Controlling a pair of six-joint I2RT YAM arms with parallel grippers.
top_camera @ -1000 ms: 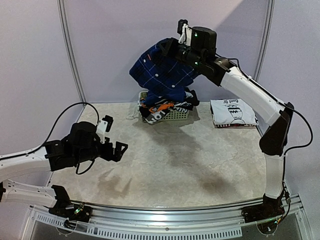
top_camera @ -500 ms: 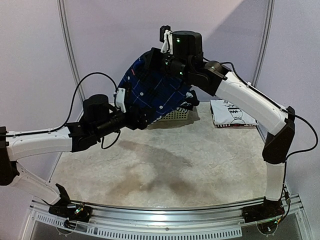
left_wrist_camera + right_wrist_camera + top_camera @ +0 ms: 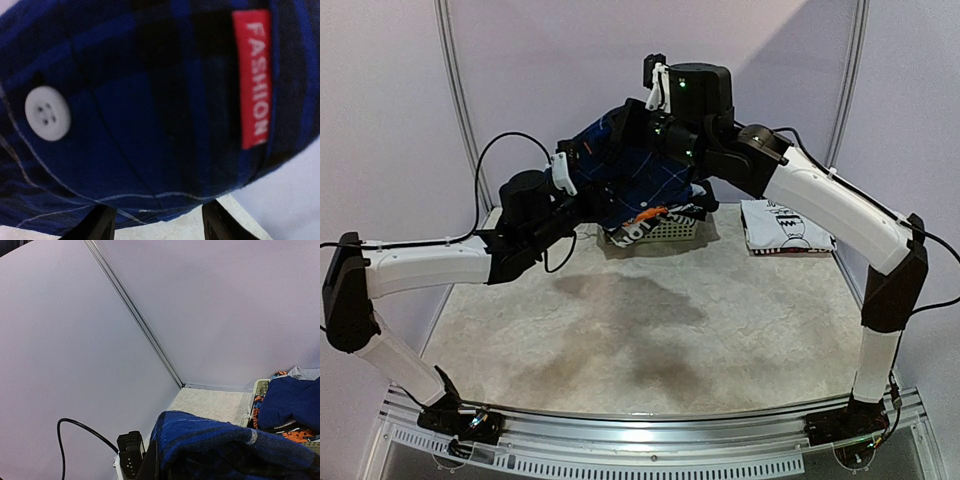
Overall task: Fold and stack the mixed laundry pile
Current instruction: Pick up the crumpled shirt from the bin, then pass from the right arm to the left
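My right gripper [image 3: 638, 122] is shut on the blue-and-black plaid shirt [image 3: 632, 172] and holds it in the air over the white slatted basket [image 3: 672, 230]. In the right wrist view the plaid shirt [image 3: 225, 450] covers my fingers. My left gripper [image 3: 584, 196] is raised to the shirt's lower left edge. In the left wrist view the plaid shirt [image 3: 150, 115] fills the frame, with a red "FASHION" label [image 3: 253, 80] and a white button [image 3: 47, 113]. My left fingers [image 3: 100, 226] are apart, with the hem just above the gap. Navy [image 3: 292, 400], orange-white [image 3: 295, 435] and grey [image 3: 305, 372] pieces lie in the basket.
A folded white T-shirt with a black print [image 3: 785, 225] lies at the back right of the table. The basket stands against the back wall. Wall panels close the back and sides. The left arm's cable [image 3: 510, 145] loops above its wrist.
My left arm has risen from low over the table up to the hanging shirt. My right arm has carried the shirt left and a little lower.
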